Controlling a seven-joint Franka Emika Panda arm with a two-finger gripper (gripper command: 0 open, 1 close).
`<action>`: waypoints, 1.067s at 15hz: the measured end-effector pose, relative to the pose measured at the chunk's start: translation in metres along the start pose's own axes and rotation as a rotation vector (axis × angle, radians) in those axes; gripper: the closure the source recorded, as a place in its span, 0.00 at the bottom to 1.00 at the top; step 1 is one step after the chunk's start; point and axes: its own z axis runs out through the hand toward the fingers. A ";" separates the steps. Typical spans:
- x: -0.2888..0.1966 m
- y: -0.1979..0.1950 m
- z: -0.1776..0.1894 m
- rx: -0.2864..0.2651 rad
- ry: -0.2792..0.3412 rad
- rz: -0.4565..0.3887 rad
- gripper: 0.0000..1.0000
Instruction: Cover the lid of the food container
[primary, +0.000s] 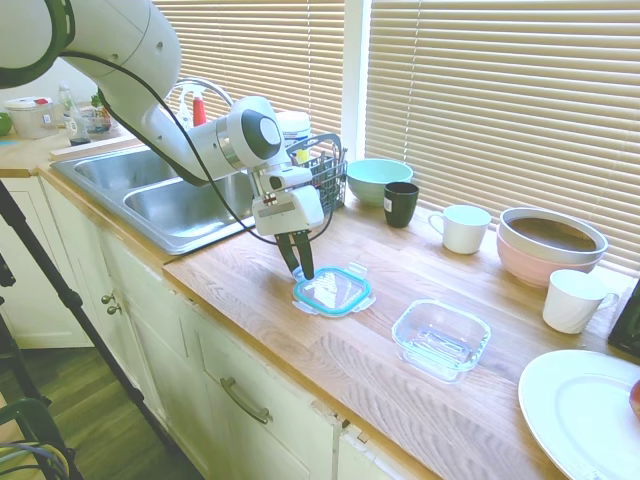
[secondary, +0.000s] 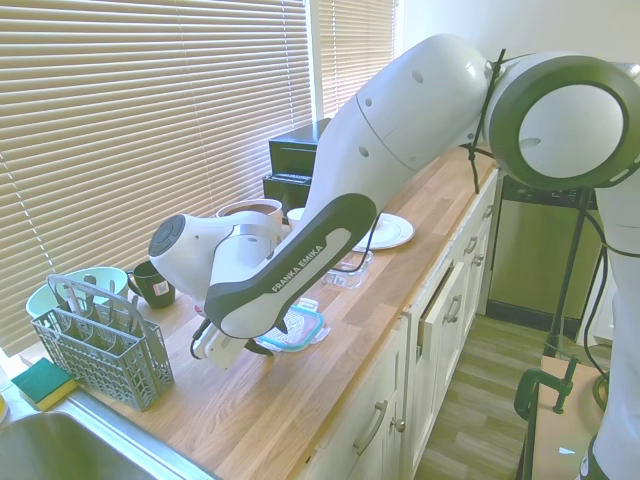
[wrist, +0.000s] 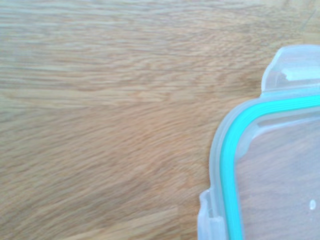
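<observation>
Fingers on my tool (primary: 302, 270) stand well apart in the first exterior view, two dark prongs pointing down at a slant with a gap between them, and I see nothing gripped. Their tips sit at the upper-left edge of the lid (primary: 333, 292), touching it or just above it; I cannot tell which. In the second exterior view the arm hides the fingers, so that view gives no help.

I see the lid lying flat on the wooden desk (primary: 300, 350), just left of centre in the first exterior view, its teal seal facing up. It is a rounded square, so it has no real long axis; it sits roughly square to the desk's front edge, with one side towards the lower left of the frame and small clear snap tabs showing at its sides. My wrist view catches one corner of it at the right side of the frame, with two tabs against bare wood grain.

The food container (primary: 441, 339) stands upright and open, lower right of the lid and clearly apart from it, with bare desk between. In the second exterior view it shows just behind the arm, near centre frame.
</observation>
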 end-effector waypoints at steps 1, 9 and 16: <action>0.000 0.000 0.001 -0.001 -0.001 -0.001 1.00; 0.000 -0.001 0.004 -0.009 0.001 -0.003 1.00; 0.003 0.001 0.002 -0.001 -0.008 0.007 1.00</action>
